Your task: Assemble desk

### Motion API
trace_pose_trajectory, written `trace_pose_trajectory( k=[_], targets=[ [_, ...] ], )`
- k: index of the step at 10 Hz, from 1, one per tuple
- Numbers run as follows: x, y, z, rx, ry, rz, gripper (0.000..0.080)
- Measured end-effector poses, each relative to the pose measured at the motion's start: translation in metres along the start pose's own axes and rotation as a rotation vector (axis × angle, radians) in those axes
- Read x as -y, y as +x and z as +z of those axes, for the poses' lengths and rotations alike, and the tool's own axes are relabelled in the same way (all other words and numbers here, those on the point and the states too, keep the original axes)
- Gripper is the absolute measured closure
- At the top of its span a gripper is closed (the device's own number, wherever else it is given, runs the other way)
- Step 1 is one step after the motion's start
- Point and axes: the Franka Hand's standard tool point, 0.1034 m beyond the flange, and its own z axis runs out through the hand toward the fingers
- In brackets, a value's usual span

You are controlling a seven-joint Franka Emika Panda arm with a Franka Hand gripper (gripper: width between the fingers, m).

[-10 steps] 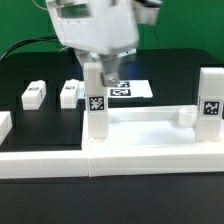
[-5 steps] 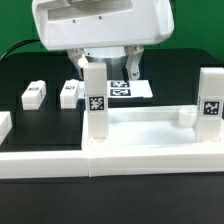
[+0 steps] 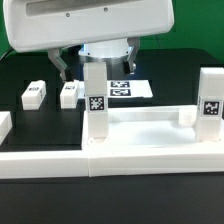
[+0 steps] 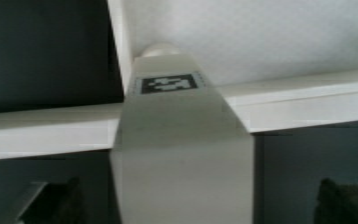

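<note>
The end effector (image 3: 95,68) hangs open above the black bench (image 3: 175,70). Its two dark fingers (image 3: 62,70) are spread wide, one on each side of an upright leg (image 3: 95,108). Both fingers are clear of the leg, with a gap showing on each side, and nothing is held. In the wrist view this leg fills the middle of the picture as a grey bar bearing a small tag (image 4: 169,84). The fingertips appear there as dark shapes well out to either side of it.

The leg stands at the corner of the desk top (image 3: 150,128) on the exterior view's left, with a black-and-white tag facing the exterior camera. A second upright leg (image 3: 211,98) stands at the desk top's corner on the exterior view's right, also tag forward. How deep either leg sits in its socket cannot be told. The desk top lies along the bench edge nearest the exterior camera, just behind the low white border wall (image 3: 110,160).

Two loose legs lie flat farther back on the bench, toward the exterior view's left, near each other but apart: one (image 3: 33,93) nearer that side and the other (image 3: 70,93) closer to the end effector. The marker board (image 3: 128,88) lies flat behind the first upright leg, near the middle of the bench. A white piece (image 3: 4,125) at the exterior view's left edge is cut off by the frame.
</note>
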Motion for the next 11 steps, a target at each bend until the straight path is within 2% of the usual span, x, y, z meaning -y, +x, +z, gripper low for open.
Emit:
trace_pose_trajectory(
  k=[1, 2, 3, 4, 5, 8, 11],
  targets=[
    [0.000, 0.000, 0.000, 0.000, 0.000, 0.009, 0.0278],
    [0.000, 0.000, 0.000, 0.000, 0.001, 0.027, 0.0278],
    [0.000, 0.000, 0.000, 0.000, 0.001, 0.106, 0.0439],
    [-0.003, 0.000, 0.000, -0.001, -0.004, 0.172, 0.0439],
    [-0.004, 0.001, 0.000, -0.004, -0.005, 0.247, 0.0502],
    [-0.012, 0.004, 0.000, -0.043, -0.010, 0.622, 0.0502],
    [-0.019, 0.000, 0.000, -0.047, 0.016, 1.133, 0.0502]
  ],
)
